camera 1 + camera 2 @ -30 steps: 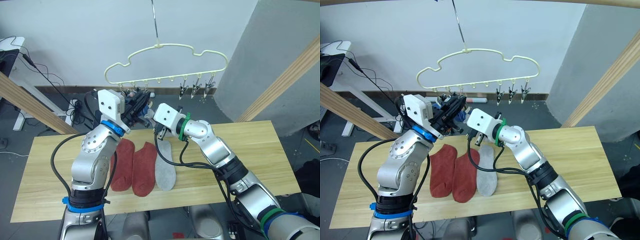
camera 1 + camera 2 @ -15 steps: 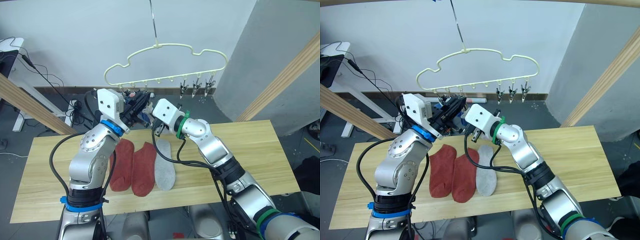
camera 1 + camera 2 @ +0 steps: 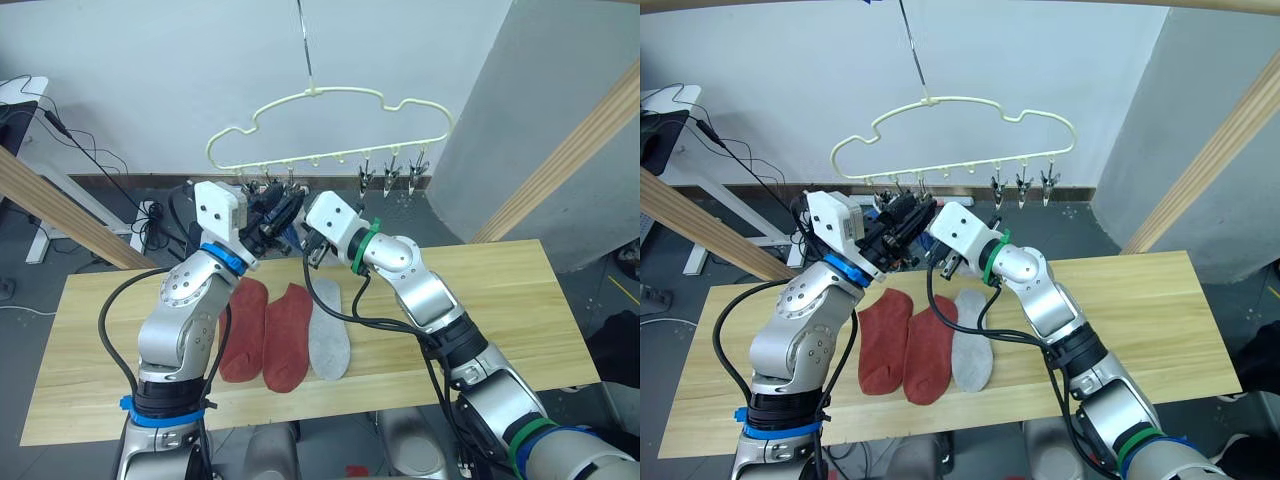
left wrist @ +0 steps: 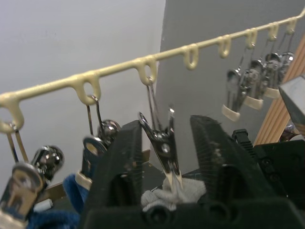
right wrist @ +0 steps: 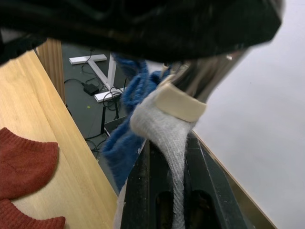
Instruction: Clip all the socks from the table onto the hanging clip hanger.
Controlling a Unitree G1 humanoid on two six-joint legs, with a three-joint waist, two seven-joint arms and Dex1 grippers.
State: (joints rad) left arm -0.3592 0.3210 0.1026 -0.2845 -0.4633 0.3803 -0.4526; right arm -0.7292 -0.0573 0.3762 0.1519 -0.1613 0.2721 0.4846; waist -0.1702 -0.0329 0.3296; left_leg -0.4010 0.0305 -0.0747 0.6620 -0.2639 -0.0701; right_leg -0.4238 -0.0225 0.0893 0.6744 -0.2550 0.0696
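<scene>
My right claw point(image 5: 167, 191) pinched the grey sock point(image 5: 164, 126) up under the hanger point(image 3: 330, 125) so my spread left claw point(image 4: 164, 143) could squeeze the clip point(image 4: 164, 143).

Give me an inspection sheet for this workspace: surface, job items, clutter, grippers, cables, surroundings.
Surface: wooden table, bare apart from the socks.
Job's things: two rust-red socks and one grey sock lie side by side on the table; another grey sock sits in a clip of the clip hanger, blue socks hanging beside it.
Clutter: nothing seen.
Grippers: left gripper open, fingers either side of the clip; right gripper shut on the grey sock below it.
Cables: black cables loop along both arms.
Surroundings: wooden beams, white wall, desk legs and floor cables behind.
</scene>
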